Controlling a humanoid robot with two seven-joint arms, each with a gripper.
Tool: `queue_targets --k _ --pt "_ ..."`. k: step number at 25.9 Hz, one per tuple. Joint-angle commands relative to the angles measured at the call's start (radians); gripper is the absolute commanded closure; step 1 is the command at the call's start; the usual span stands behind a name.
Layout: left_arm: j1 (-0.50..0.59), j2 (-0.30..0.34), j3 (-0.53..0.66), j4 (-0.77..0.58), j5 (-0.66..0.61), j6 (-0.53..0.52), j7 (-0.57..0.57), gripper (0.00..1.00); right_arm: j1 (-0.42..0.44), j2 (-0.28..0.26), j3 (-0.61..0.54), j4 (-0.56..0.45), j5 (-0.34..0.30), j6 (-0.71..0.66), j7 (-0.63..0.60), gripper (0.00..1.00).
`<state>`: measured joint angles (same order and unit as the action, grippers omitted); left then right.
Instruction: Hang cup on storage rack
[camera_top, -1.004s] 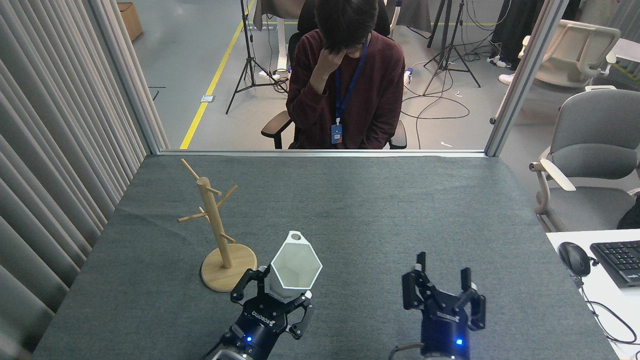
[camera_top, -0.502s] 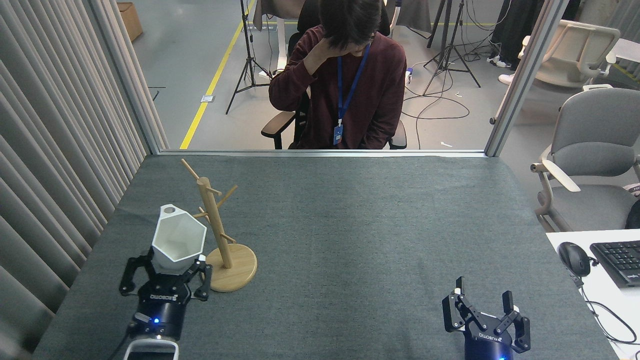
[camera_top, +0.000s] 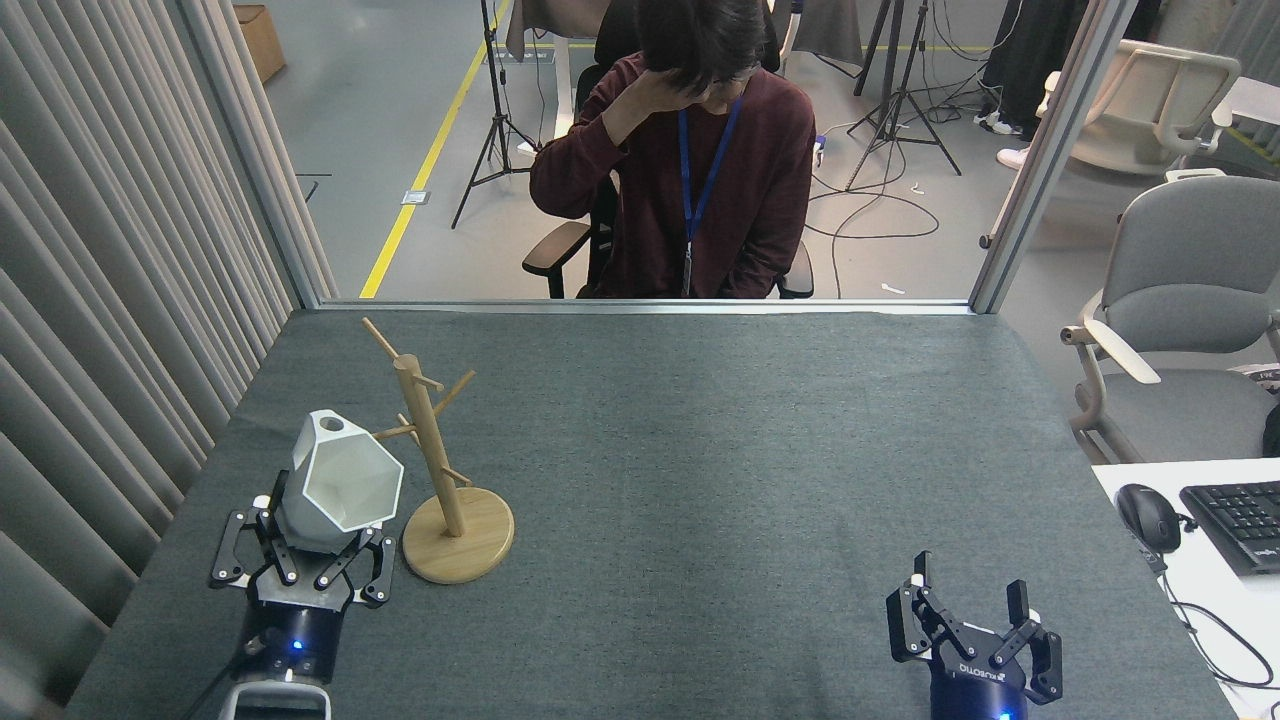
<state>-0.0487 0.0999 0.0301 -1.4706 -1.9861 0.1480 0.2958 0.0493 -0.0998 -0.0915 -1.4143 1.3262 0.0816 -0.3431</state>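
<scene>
White faceted cup (camera_top: 340, 485) held off the tabletop (camera_top: 720, 440) at front left, tilted, mouth facing the camera, small loop tab with hole at top of rim. Left end effector (camera_top: 298, 545) clamped around the cup's lower body from below, fingers on both sides. Cup sits just left of the storage rack (camera_top: 432, 455), a light wooden post with slanted pegs on a round disc base; one left-pointing peg tip ends right by the cup's upper right edge, contact or a small gap, hard to tell from this angle. Tab hole not on any peg. Right end effector (camera_top: 968, 610) low at front right, well apart from cup and rack, fingers spread, nothing in it. Person (camera_top: 700, 170) seated behind the far tabletop edge, hand raised to head. Mouse (camera_top: 1148, 516) and keyboard (camera_top: 1235, 520) on a white desk far right.
</scene>
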Motion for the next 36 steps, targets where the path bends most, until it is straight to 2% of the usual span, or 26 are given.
queue_targets --k 1,21,25,27,28,30,31,36 --pt "-0.022 -0.026 0.001 0.050 -0.053 0.002 -0.001 0.39 0.000 0.000 -0.002 0.000 -0.001 -0.002 0.000 0.02" --pt "-0.120 -0.029 -0.004 0.224 -0.088 0.053 0.002 0.39 -0.002 -0.003 -0.005 0.002 -0.008 -0.005 -0.005 0.02" --pt "-0.135 -0.055 -0.012 0.234 -0.112 0.056 0.000 0.38 -0.002 0.000 -0.008 0.002 -0.008 -0.003 -0.005 0.02" --pt "-0.141 -0.060 -0.013 0.236 -0.114 0.056 0.002 0.35 -0.003 0.000 -0.008 0.002 -0.008 -0.003 -0.005 0.02" --pt "-0.146 -0.060 -0.013 0.236 -0.114 0.056 0.000 0.29 -0.003 -0.001 -0.008 0.002 -0.008 -0.003 -0.005 0.02" --pt "-0.146 -0.060 -0.015 0.234 -0.114 0.055 0.002 0.06 -0.005 -0.001 -0.010 0.002 -0.010 -0.005 -0.005 0.02" --pt "-0.146 -0.060 -0.018 0.234 -0.114 0.055 0.002 0.01 -0.005 -0.003 -0.011 0.002 -0.008 -0.003 -0.005 0.02" --pt "-0.140 -0.060 -0.042 0.227 -0.112 0.048 0.002 0.01 -0.005 -0.001 -0.013 0.002 -0.010 -0.003 -0.005 0.02"
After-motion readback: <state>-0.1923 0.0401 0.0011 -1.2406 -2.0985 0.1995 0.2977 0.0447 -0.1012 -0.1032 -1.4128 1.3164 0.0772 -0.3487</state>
